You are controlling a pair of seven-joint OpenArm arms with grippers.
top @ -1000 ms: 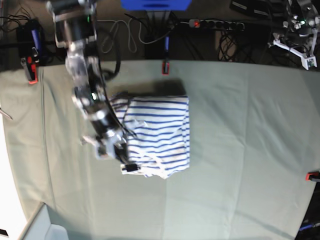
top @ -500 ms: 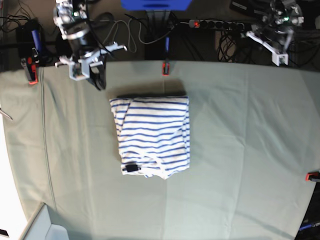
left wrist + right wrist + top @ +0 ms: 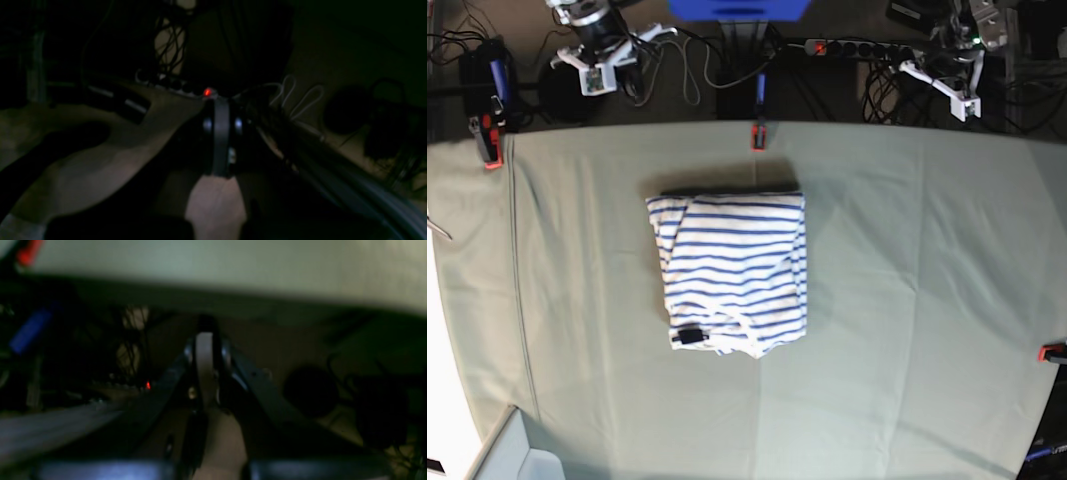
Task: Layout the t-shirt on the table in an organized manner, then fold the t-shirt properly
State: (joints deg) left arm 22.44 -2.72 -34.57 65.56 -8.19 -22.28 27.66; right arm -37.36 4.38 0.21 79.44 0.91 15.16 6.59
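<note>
Lying folded, white blue-striped cloth t-shirt (image 3: 732,273) on pale grey-green cloth-covered table (image 3: 907,300), red edge clamp (image 3: 758,134) nearby, right gripper (image 3: 205,340) and left gripper (image 3: 221,110) closed, empty, both beyond the far edge.

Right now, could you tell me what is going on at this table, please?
Nothing is being handled. The striped t-shirt lies folded into a compact rectangle on the grey-green table, its dark hem tag at the near left corner. Both arms are pulled back beyond the far edge: the right gripper and left gripper hold nothing, jaws shut in the wrist views.
</note>
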